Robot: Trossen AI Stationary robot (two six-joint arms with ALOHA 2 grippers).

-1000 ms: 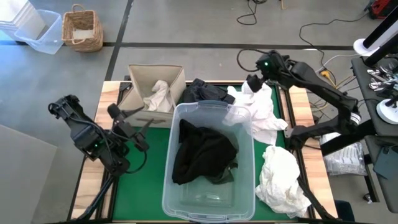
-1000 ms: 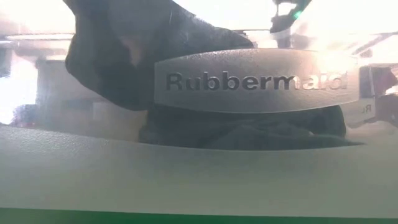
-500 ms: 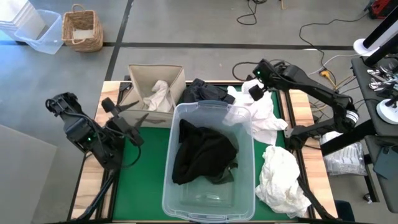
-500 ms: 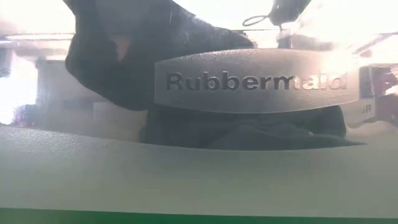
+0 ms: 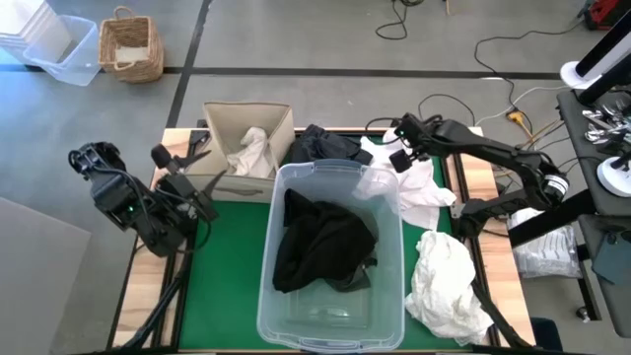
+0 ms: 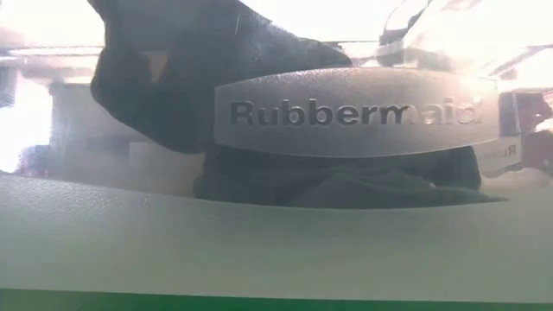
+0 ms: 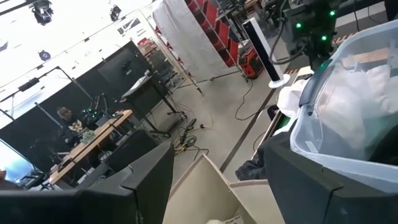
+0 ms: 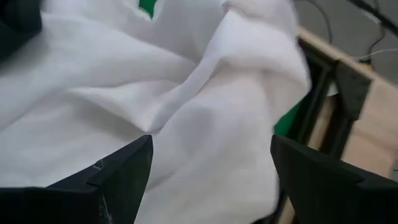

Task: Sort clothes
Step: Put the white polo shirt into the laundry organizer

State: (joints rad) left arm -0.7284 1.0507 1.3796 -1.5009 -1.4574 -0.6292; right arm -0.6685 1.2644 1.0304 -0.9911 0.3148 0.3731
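Clothes lie around the table: a black garment [image 5: 320, 242] in the clear tub [image 5: 330, 325], a white one [image 5: 251, 151] in the fabric box [image 5: 217, 123], a dark one [image 5: 320, 145] behind the tub, white ones [image 5: 414, 182] [image 5: 446, 281] right of it. The right gripper [image 5: 394, 146] hovers spread wide above the white cloth, holding nothing. The left gripper [image 5: 192, 170], parted and empty, sits beside the box.

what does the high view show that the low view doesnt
Only the high view shows the beige fabric box with a white garment in it, the white clothes under the open right gripper, the crumpled white garment near the table's right edge, and the open left gripper beside the box. Only the low view shows the tub's Rubbermaid label up close. Both show the clear plastic tub holding dark clothes.
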